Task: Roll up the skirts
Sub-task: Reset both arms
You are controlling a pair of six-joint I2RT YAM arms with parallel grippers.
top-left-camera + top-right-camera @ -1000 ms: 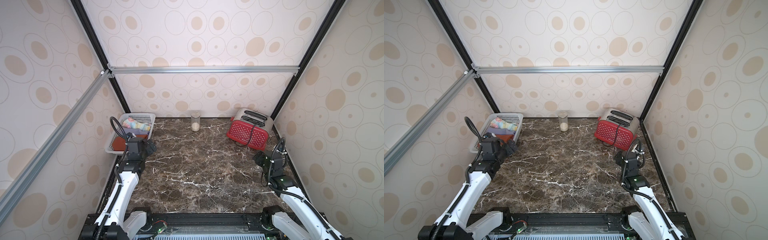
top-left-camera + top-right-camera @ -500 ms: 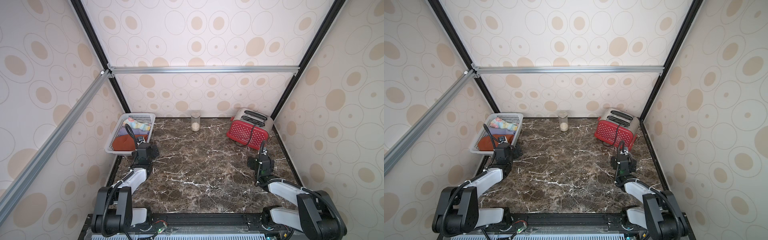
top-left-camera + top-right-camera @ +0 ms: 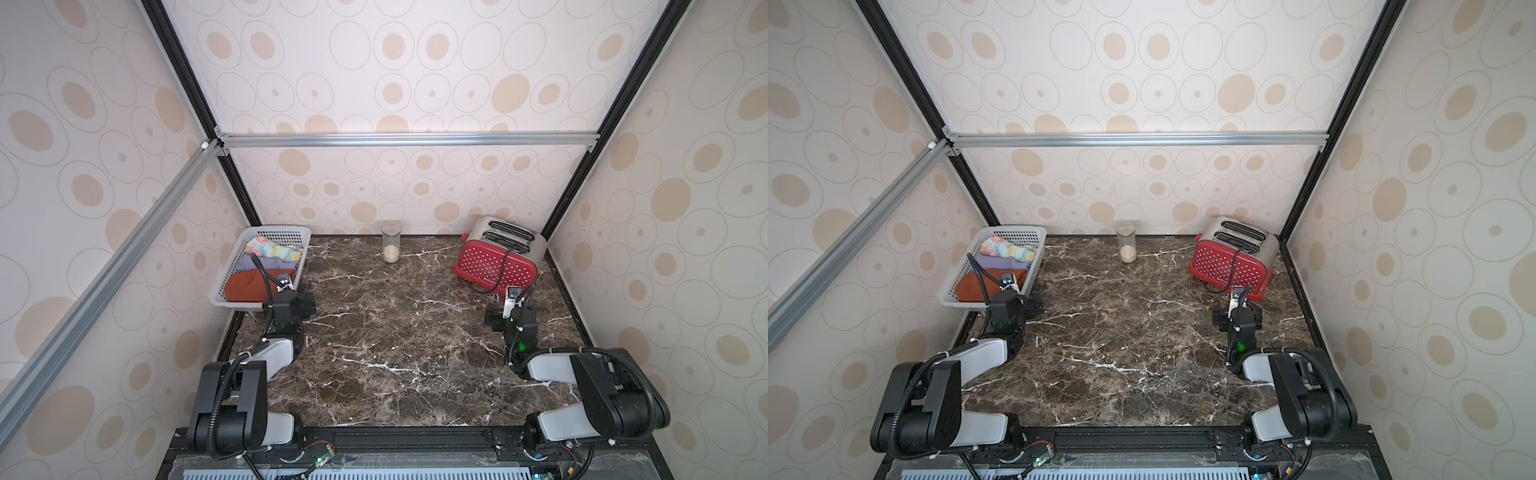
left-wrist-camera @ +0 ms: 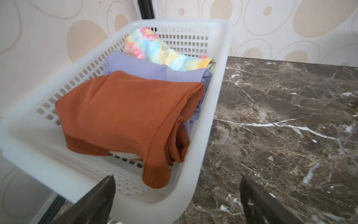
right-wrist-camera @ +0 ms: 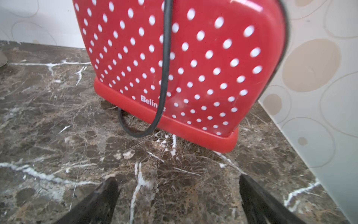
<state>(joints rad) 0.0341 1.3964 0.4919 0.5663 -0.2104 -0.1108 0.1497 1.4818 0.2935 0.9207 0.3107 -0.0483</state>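
Since the orange skirt (image 4: pixel 124 108), purple skirt (image 4: pixel 135 66) and floral skirt (image 4: pixel 155 48) all lie bundled in the basket (image 3: pixel 230 268) at middle left in a top view, rolling looks finished, with left gripper (image 4: pixel 177 180) and right gripper (image 5: pixel 178 179) spread wide, empty.

**Buried, cropped, half-read**

In the basket (image 4: pixel 217 81) at 10 o'clock on the surface (image 3: pixel 395 353), the lavender skirt (image 4: pixel 135 65) shows only a strip between the rust-orange skirt (image 4: pixel 120 116) and the floral skirt (image 4: pixel 153 46). In both top views the left arm's cable (image 3: pixel 266 278) crosses the orange cloth. The left pincer (image 4: pixel 176 186) and right pincer (image 5: pixel 178 184) show only dark finger ends, the rest cut off by each wrist picture's edge. The toaster (image 5: pixel 193 58) at 2 o'clock loses its upper part to the right wrist frame, and its cord (image 5: pixel 164 58) covers part of the brand lettering. What fills the jar (image 3: pixel 391 247) at 12 o'clock is too small to name.
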